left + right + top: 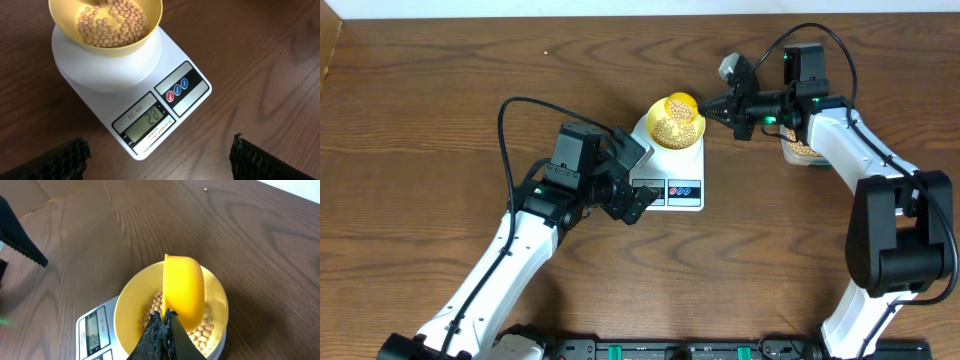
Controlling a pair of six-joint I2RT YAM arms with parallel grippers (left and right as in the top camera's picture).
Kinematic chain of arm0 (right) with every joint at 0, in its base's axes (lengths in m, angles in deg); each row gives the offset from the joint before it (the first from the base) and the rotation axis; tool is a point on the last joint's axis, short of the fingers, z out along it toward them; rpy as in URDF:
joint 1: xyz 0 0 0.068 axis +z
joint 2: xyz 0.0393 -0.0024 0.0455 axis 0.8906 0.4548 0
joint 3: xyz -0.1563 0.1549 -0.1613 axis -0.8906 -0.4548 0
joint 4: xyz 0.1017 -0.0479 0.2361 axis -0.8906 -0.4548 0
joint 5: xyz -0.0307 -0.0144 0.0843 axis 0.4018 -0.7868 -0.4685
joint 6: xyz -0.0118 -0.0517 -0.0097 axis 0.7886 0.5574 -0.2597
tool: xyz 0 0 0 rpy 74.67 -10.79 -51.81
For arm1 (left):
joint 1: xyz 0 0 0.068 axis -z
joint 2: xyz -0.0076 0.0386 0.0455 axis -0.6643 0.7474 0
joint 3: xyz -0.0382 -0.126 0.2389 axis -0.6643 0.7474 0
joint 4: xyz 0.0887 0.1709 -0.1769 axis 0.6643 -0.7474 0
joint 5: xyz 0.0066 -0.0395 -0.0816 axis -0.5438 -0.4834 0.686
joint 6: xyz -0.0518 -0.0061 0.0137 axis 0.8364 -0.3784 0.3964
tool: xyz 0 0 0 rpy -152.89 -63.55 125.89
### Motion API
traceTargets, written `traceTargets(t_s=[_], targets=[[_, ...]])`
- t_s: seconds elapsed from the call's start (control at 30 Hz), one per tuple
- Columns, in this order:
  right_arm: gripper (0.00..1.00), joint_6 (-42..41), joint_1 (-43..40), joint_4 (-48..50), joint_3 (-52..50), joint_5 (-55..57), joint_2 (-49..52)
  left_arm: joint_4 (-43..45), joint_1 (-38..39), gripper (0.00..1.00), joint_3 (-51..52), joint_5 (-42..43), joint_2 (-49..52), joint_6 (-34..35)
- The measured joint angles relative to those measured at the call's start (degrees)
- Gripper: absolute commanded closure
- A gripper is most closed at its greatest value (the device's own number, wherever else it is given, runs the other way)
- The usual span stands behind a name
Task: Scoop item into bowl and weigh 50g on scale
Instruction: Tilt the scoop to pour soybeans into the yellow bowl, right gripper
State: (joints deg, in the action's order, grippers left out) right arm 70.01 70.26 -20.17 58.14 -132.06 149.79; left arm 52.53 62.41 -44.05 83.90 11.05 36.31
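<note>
Right tool (162, 324), closed on the scoop (184, 287), holds it directly above the bowl (124, 305), upper centre; left tool (159, 159) stands wide, empty.

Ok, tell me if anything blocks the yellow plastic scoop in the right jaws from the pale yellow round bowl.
Nothing visible does. The scoop hangs right over the bowl, with only small tan beans beneath it.

Bright, even light; the scale (145, 85) casts a soft shadow.
</note>
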Motion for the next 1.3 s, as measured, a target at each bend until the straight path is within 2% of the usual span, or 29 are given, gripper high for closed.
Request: traceTargets(t_s=[0.67,1.3], targets=[[0.99,6.2,0.0,-0.8,0.0,0.0,0.0,0.0,0.0,0.08,0.0,0.0,0.0,0.0],[0.99,16.0,1.4,-0.6,0.0,0.1,0.0,0.0,0.0,0.08,0.0,0.0,0.0,0.0]])
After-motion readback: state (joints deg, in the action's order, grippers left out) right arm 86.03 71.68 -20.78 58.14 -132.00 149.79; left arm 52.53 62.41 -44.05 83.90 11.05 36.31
